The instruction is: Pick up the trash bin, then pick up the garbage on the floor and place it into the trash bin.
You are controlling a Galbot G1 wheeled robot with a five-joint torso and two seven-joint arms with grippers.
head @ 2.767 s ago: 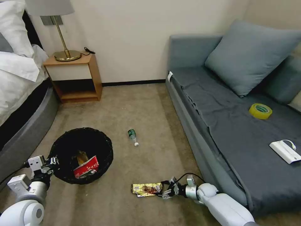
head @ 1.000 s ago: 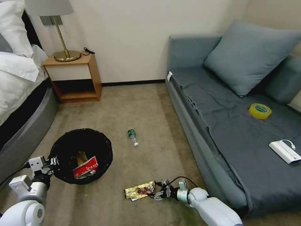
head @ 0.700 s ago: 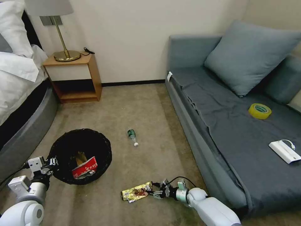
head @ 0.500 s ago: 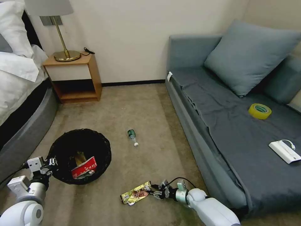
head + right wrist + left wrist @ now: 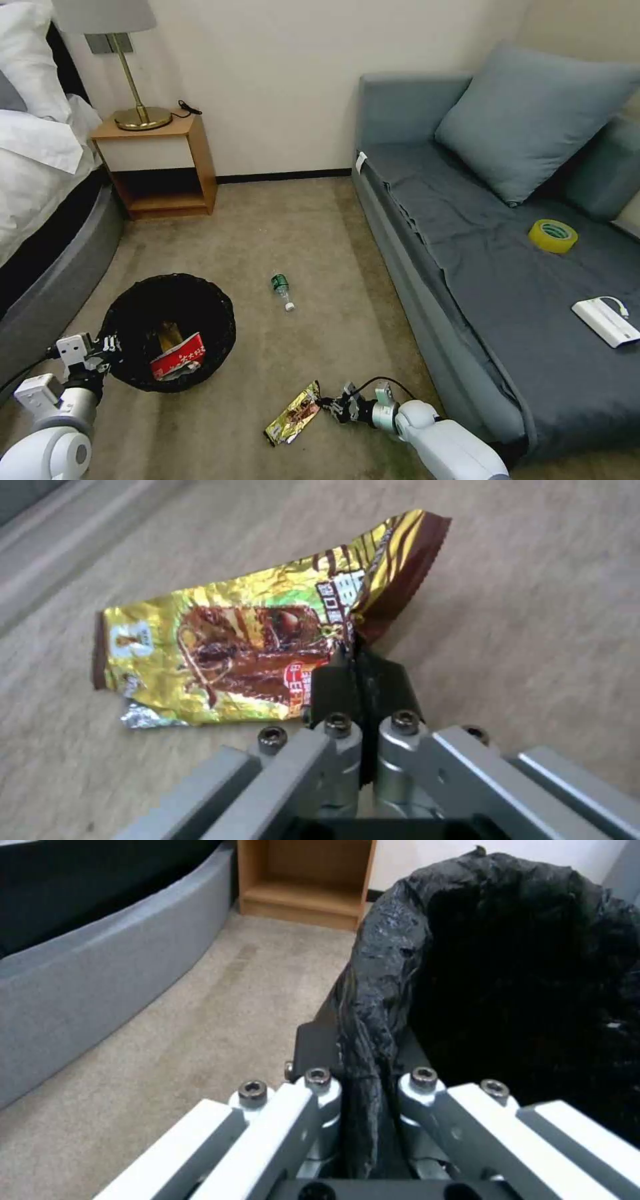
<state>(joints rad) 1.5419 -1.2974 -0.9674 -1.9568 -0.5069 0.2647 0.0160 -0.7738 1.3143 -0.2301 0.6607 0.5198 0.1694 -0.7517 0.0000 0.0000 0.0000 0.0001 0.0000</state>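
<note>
A yellow tape roll (image 5: 553, 236) and white box (image 5: 605, 323) lie apart on the grey sofa (image 5: 507, 293)

- We see a round trash bin lined with glossy black crinkled plastic (image 5: 167, 313).
- A shiny gold-and-brown printed foil wrapper (image 5: 253, 635).
- A red-and-white snack packet (image 5: 179, 355).
- A small clear green-labelled, white-capped bottle (image 5: 283, 289).
- The beige carpet floor (image 5: 300, 227).
</note>
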